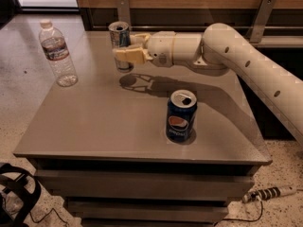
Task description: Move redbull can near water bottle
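Observation:
The redbull can [119, 33], slim and silver-blue, is held upright just above the far middle of the grey table [94, 122]. My gripper [124, 49] reaches in from the right and is shut on the can's lower half, one finger [129, 56] in front and the other behind it. The can's base does not touch the table. The water bottle [57, 53], clear with a white cap and a label band, stands at the table's far left corner, about a can's height to the left of the redbull can.
A wider dark blue Pepsi can [181, 116] stands at the table's front right. A wall with metal brackets [123, 8] runs behind the table. A power strip [267, 193] and a black cabled object [19, 193] lie on the floor in front.

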